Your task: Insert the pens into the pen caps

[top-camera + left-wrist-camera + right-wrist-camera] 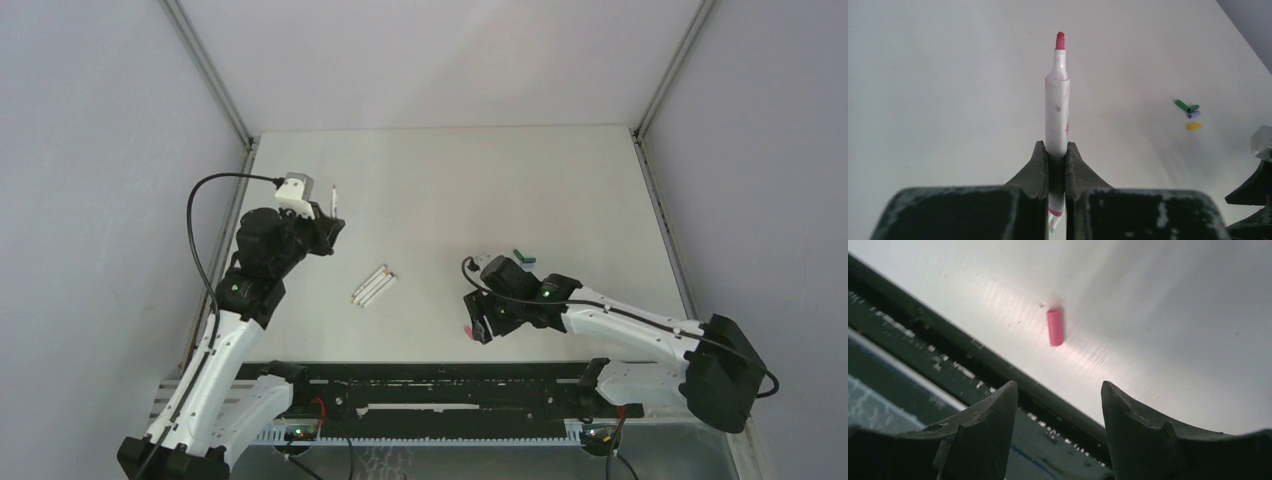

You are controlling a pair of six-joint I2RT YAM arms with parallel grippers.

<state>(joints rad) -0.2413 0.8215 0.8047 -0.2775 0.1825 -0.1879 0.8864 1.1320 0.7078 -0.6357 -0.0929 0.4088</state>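
My left gripper (330, 222) (1053, 147) is shut on a white pen (1057, 100) with a pink-red tip (1060, 40), held above the left of the table (450, 160). Three more white pens (375, 285) lie side by side on the table. My right gripper (480, 328) (1058, 390) is open and empty, near the table's front edge. The pink cap (1055, 327) (468, 328) lies on the table just ahead of its jaws. The green cap (1185, 106), blue cap (1193, 114) and yellow cap (1193, 126) lie together behind the right arm; the green one also shows in the top view (521, 255).
A black rail (440, 385) (948, 355) runs along the near edge of the table, close to the pink cap. Grey walls enclose the table on three sides. The right arm's wrist (1258, 170) shows at the right edge of the left wrist view.
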